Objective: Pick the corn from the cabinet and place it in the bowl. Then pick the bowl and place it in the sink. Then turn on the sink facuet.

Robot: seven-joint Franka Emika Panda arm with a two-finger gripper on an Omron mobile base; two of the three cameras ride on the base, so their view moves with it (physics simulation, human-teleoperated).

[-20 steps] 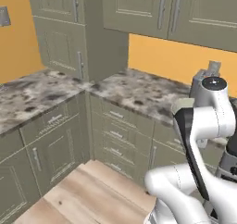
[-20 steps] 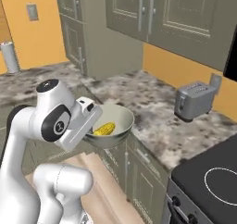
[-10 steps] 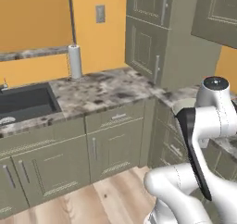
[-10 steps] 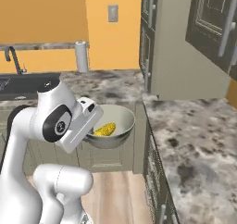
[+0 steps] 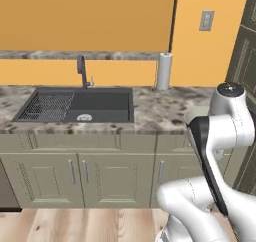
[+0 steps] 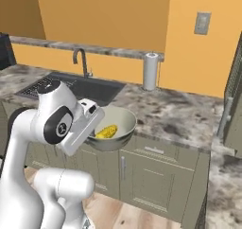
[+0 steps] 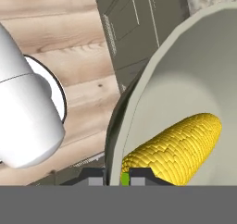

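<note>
My gripper (image 6: 92,137) is shut on the near rim of the pale bowl (image 6: 119,123) and holds it in the air in front of the counter. In the bowl lies the yellow corn (image 6: 107,131). The hand view has the bowl (image 7: 185,75) close up, with the corn (image 7: 173,146) resting against its inner wall. There my gripper (image 7: 115,177) pinches the thin rim. The dark sink (image 5: 102,102) is set into the counter at left, and its faucet (image 5: 81,70) stands behind it. From the right base view the sink (image 6: 92,87) and the faucet (image 6: 83,59) lie beyond my arm. The tall cabinet is at the right edge of both base views.
A white paper towel roll (image 5: 163,71) stands on the granite counter (image 5: 160,113) to the right of the sink, below a wall outlet (image 5: 206,20). The sink's ridged drainboard (image 5: 47,106) is its left part. Base cabinets (image 5: 95,171) front the counter, and wood floor (image 5: 75,226) lies below.
The whole picture has swung, so the base has turned from the corner cabinets to face the sink. The bowl with the corn stays in my gripper the same way.
</note>
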